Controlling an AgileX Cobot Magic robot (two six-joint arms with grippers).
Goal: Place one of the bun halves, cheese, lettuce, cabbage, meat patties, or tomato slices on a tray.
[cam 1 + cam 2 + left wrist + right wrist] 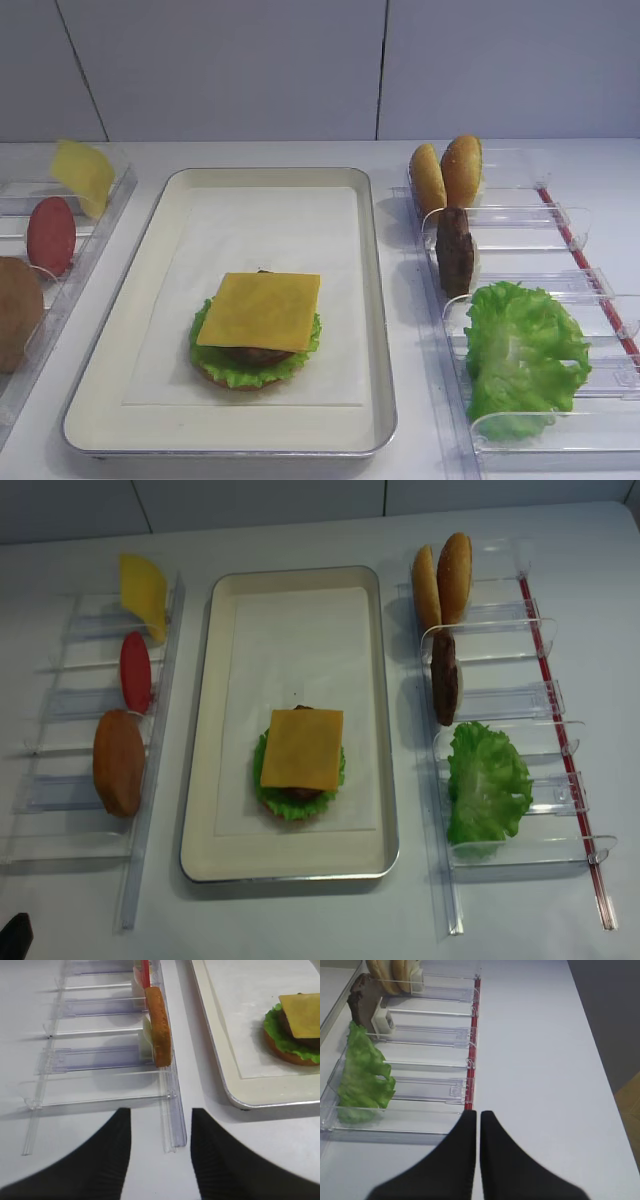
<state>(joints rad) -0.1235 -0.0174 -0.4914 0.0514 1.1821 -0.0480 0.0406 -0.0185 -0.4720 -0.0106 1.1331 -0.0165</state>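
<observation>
Cheese (259, 310) atop lettuce (256, 352) on tray (110, 370)

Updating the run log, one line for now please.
stack: cheese topmost on tray | left gripper: open, empty | right gripper: shut, empty

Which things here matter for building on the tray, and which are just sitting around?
For the job:
tray
stacked cheese, lettuce, patty, bun base
spare cheese
tomato slice
bun halves
spare patty
lettuce leaves

Just there:
clear bins
white table

Four bun halves (455, 575); two cheese slices (302, 749); one tray (292, 590)
</observation>
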